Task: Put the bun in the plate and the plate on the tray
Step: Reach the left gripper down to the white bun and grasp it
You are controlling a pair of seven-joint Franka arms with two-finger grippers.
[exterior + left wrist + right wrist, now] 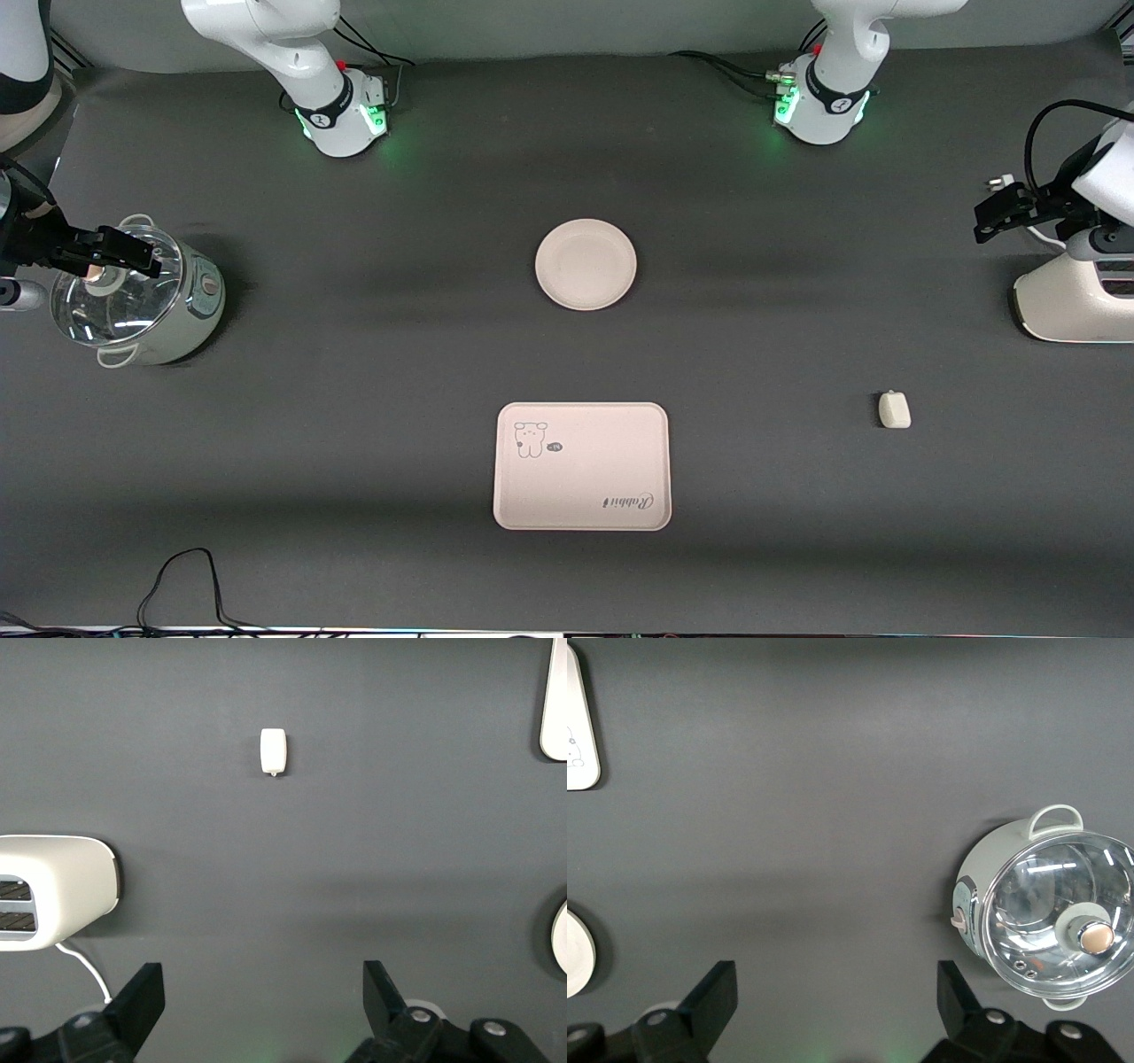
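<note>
The small cream-white bun [894,409] lies on the dark table toward the left arm's end; it also shows in the left wrist view [273,751]. The round cream plate [586,264] sits empty mid-table. The pinkish tray [582,466] with the bear drawing lies nearer the front camera than the plate, also empty. My left gripper [992,217] hangs open and empty above the table beside the toaster, its jaws [264,992] wide apart. My right gripper [142,257] hangs open and empty over the pot, its jaws [837,992] also wide apart.
A white toaster [1076,297] with a cable stands at the left arm's end of the table. A pale green pot [142,297] with a glass lid stands at the right arm's end. Black cables lie along the table's front edge [186,585].
</note>
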